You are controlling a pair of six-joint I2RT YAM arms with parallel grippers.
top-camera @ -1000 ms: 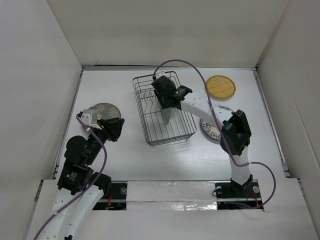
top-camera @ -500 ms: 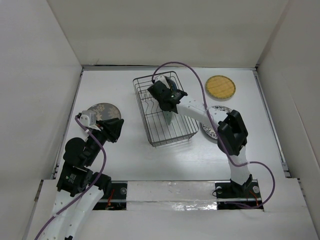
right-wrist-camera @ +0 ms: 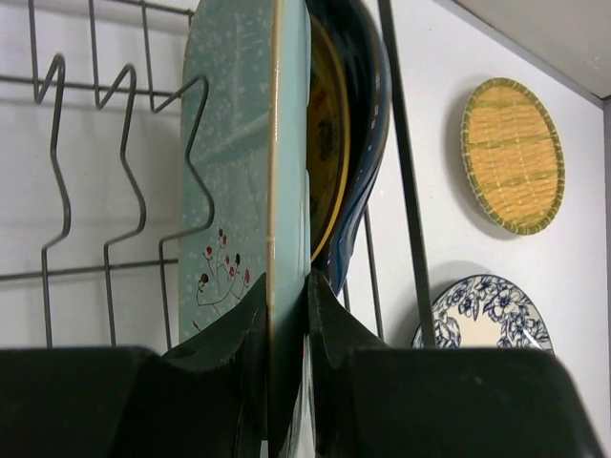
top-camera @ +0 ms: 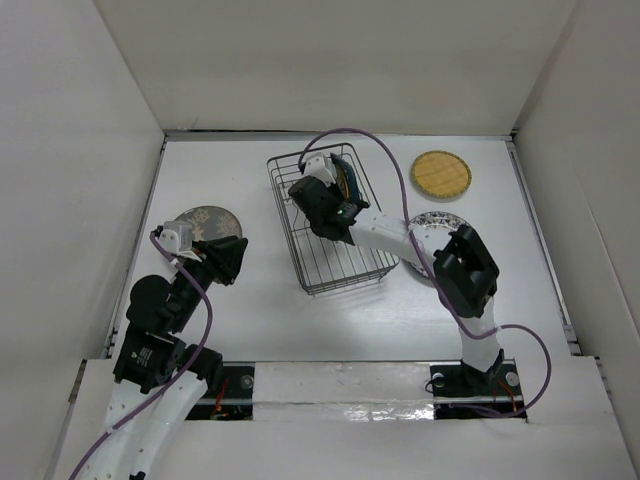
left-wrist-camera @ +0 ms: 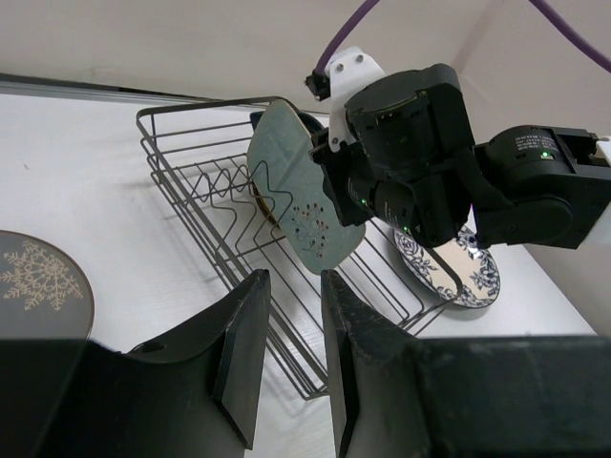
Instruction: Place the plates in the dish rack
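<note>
Right tool [right-wrist-camera: 286, 320]: pinching the green plate [right-wrist-camera: 229, 153] by its edge.
Green plate: upright in the dish rack [top-camera: 335, 265], beside the yellow plate [right-wrist-camera: 325, 143].
Tines [right-wrist-camera: 63, 191]: lower between two (slowly) before letting go.
Left tool [left-wrist-camera: 291, 324]: spread, empty.

- Bright, even overhead light; the white table [top-camera: 260, 310] nearly washes out.
- Soft, faint shadows lie beneath the dish rack [top-camera: 340, 265].
- Glare streaks the glossy strip [top-camera: 340, 400] at the near edge.
- Wrist views: dark fingers [left-wrist-camera: 239, 372] blur; the pale green plate [right-wrist-camera: 234, 172] is sharp.

3 plates [right-wrist-camera: 229, 143] in rack [top-camera: 335, 265]; 1 left, 2 right.
</note>
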